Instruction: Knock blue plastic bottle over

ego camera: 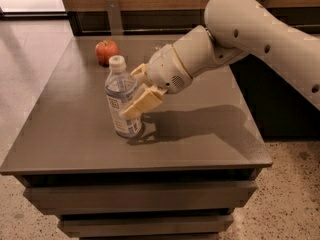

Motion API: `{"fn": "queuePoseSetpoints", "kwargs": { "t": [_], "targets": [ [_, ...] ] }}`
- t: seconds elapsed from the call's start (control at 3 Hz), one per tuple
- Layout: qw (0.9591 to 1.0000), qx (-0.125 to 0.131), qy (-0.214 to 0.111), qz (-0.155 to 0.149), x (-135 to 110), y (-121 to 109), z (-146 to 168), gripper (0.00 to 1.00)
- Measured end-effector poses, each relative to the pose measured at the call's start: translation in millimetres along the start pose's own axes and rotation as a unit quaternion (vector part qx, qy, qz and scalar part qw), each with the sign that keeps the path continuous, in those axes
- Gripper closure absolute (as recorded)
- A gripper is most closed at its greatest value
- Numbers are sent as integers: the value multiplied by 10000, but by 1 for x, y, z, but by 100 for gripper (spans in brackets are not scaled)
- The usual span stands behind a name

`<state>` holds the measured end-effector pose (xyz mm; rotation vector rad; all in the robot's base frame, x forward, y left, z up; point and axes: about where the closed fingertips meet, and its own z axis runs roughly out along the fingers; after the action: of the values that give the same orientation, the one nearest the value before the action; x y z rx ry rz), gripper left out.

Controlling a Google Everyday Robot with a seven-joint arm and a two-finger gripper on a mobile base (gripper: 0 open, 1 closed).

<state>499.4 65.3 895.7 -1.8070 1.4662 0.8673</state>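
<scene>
Blue bottle [120,100] is standing on the table [200,134], left of centre, white cap up, maybe leaning a touch away from the arm [260,29], can't call it for sure. Gripper [132,91] is sitting against the bottle's right side at label height; it's closing on the bottle, with the near finger [145,101] lying across the front of the label and the other one showing behind the shoulder. Risks from here, as I'm reading it: contact is around mid-height, so a slow push could be sliding the bottle across the table instead of tipping it, and it looks at least partly full, so it's probably resisting. With fingers either side, the bottle could be getting cradled and dragged rather than toppled. If it does go over it's likely rolling; the apple [107,50] is sitting just behind and the left table edge isn't far.
</scene>
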Motion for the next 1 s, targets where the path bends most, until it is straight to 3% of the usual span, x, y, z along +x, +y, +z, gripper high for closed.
{"fn": "queuePoseSetpoints", "kwargs": {
  "t": [0.33,0.67,1.0],
  "targets": [
    [9999,101,21,31,3,-7,-8,88],
    [9993,379,41,14,4,-21,-28,100],
    [9975,698,50,-54,2,-36,-47,100]
  ]
}}
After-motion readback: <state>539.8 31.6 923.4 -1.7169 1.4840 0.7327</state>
